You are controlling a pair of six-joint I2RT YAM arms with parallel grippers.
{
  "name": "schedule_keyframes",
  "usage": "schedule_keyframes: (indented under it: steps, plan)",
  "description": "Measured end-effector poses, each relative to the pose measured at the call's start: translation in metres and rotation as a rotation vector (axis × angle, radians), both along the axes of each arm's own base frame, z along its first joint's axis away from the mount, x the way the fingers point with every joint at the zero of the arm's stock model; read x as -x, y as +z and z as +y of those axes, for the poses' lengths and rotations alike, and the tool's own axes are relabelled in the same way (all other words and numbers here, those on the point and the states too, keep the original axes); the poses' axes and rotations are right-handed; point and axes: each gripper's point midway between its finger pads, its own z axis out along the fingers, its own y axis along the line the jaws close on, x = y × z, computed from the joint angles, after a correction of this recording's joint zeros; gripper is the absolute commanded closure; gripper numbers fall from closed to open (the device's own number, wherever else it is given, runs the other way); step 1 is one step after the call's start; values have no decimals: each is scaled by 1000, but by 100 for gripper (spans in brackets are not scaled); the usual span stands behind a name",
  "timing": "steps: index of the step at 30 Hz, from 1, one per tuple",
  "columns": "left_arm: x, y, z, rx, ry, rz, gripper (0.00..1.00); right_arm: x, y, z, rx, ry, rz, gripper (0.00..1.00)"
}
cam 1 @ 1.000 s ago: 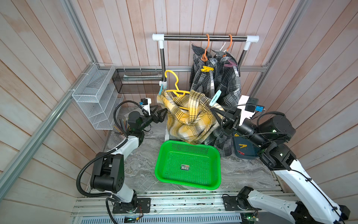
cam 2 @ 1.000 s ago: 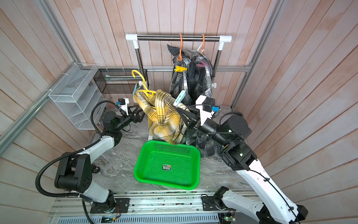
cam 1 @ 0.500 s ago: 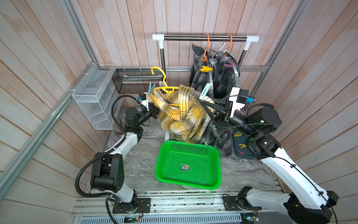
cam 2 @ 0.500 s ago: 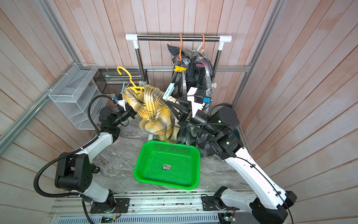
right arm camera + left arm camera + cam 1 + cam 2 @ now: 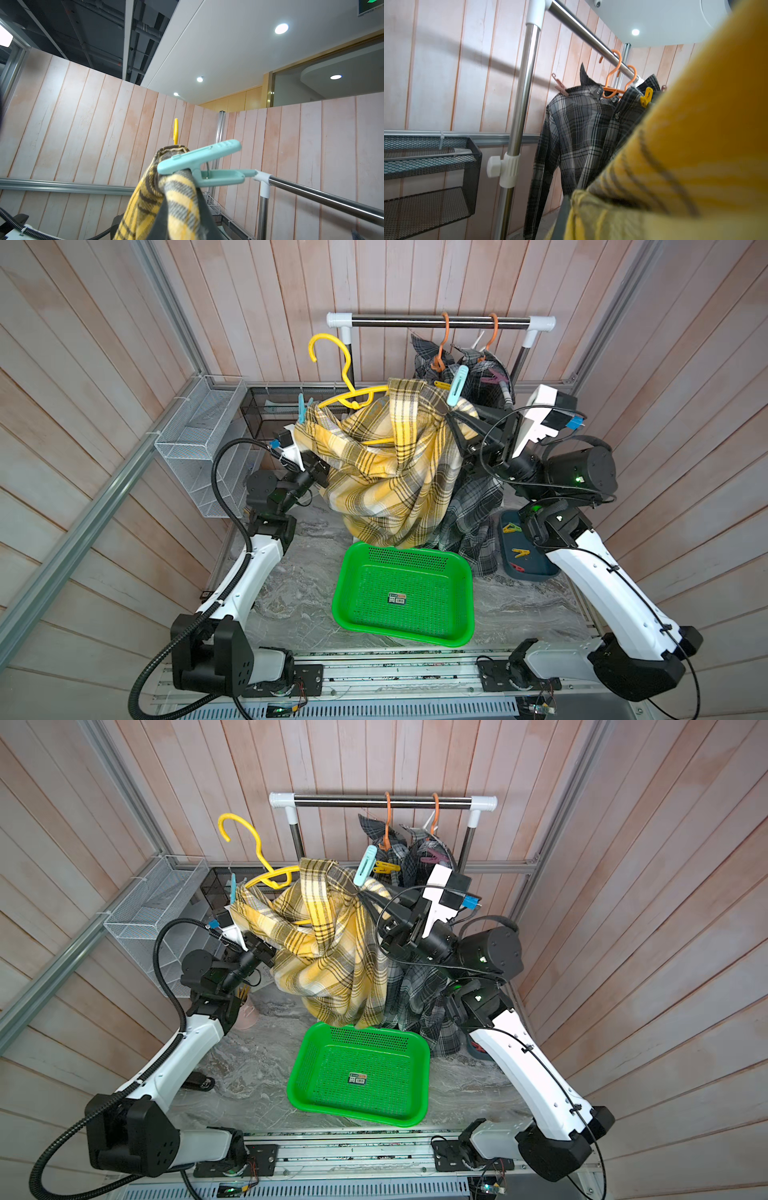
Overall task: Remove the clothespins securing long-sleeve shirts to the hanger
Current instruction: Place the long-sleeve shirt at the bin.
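Observation:
A yellow plaid shirt (image 5: 395,472) (image 5: 328,952) on a yellow hanger (image 5: 332,352) (image 5: 245,832) hangs off the rail, held up between both arms. My right gripper (image 5: 453,418) (image 5: 365,896) (image 5: 182,207) is shut on its shoulder just below a teal clothespin (image 5: 457,385) (image 5: 365,865) (image 5: 199,164). My left gripper (image 5: 313,462) (image 5: 257,946) (image 5: 583,220) is shut on the cloth at the other shoulder, under a second teal clothespin (image 5: 302,408) (image 5: 233,888). Two grey checked shirts (image 5: 473,506) (image 5: 577,124) stay on the rail with pink (image 5: 559,85) and yellow (image 5: 646,97) pins.
A green basket (image 5: 345,622) (image 5: 299,1094) sits on the table below the yellow shirt. A dark blue tray (image 5: 536,576) with loose pins lies at the right. A white wire rack (image 5: 195,439) lines the left wall and a black mesh shelf (image 5: 471,158) hangs on the back wall. The steel rail (image 5: 440,321) crosses the back.
My left gripper has shut on the yellow shirt. Both arms have carried shirt and hanger up and to the left; the hanger hook now stands higher.

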Motion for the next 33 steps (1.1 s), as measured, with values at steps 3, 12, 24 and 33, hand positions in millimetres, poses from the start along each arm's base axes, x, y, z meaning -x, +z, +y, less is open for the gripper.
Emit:
schedule_keyframes:
  steps: [3,12,24,33]
  plan:
    - [6,23,3,19,16,-29,100,-1,11,-6,-30,-3,-20,100]
    - [46,94,6,57,22,-150,100,3,45,-24,-106,2,-67,100]
    - [111,156,9,107,-14,-262,100,12,73,-30,-159,57,-85,100]
    - [136,161,7,165,-73,-255,100,9,72,-26,-152,107,-31,100]
